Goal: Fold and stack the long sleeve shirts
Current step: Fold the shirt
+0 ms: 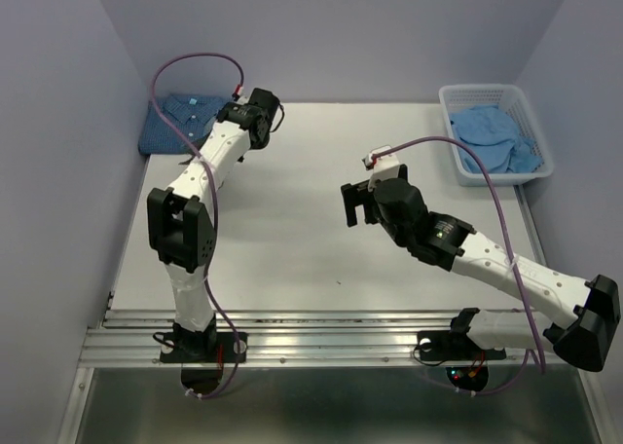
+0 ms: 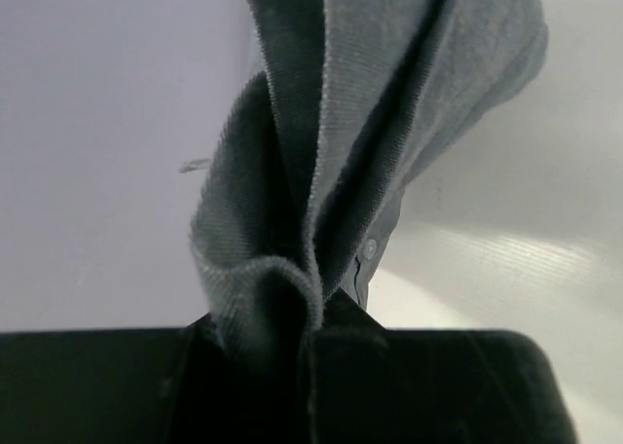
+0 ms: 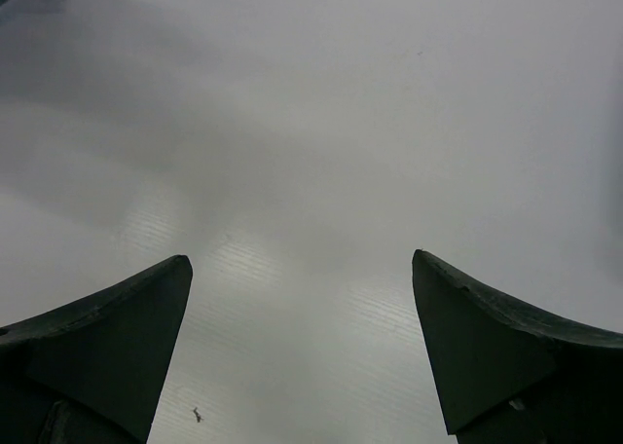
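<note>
Though seemingly crumpled, shirt [image 1: 490, 132] fills basket [image 1: 477, 89].

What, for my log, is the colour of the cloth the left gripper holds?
Grey shirt; left wrist view.

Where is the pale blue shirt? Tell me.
Top view: the pale blue shirt lies in the white basket at the far right corner of the table.
</note>
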Robot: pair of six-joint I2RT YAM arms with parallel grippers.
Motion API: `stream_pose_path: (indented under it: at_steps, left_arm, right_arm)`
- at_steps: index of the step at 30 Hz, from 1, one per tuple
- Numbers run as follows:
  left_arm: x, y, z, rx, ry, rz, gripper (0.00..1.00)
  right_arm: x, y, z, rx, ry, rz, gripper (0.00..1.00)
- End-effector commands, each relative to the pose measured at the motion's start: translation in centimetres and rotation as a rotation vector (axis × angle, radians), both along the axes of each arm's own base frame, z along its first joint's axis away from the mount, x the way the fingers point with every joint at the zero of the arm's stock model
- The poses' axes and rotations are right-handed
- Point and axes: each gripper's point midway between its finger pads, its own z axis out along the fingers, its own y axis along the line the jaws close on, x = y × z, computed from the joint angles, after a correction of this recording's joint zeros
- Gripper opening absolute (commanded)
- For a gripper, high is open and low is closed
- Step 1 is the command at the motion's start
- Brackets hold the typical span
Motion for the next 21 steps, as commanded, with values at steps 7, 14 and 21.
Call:
stream_pose_path:
  at_steps: [7, 14, 21]
  left_arm:
    - [0.8, -9.8, -7.1, -0.003, 0.09, -0.111, 0.0]
    - [2.3, -25.0, -11.4, -0.401, 0.076, -0.333, 0.2]
    - [1.3, -35.5, -8.0, -0.884, 0.074, -0.526, 0.99]
  right_arm:
    - [0.2, -0.8, 1.0, 0.001, -0.027, -0.023, 1.0]
    - [-0.2, -0.8, 1.8, 0.027, -0.031, -0.006, 1.0]
    - [-1.2, -0.9, 3.3, 0.074, -0.05, 0.035, 1.0]
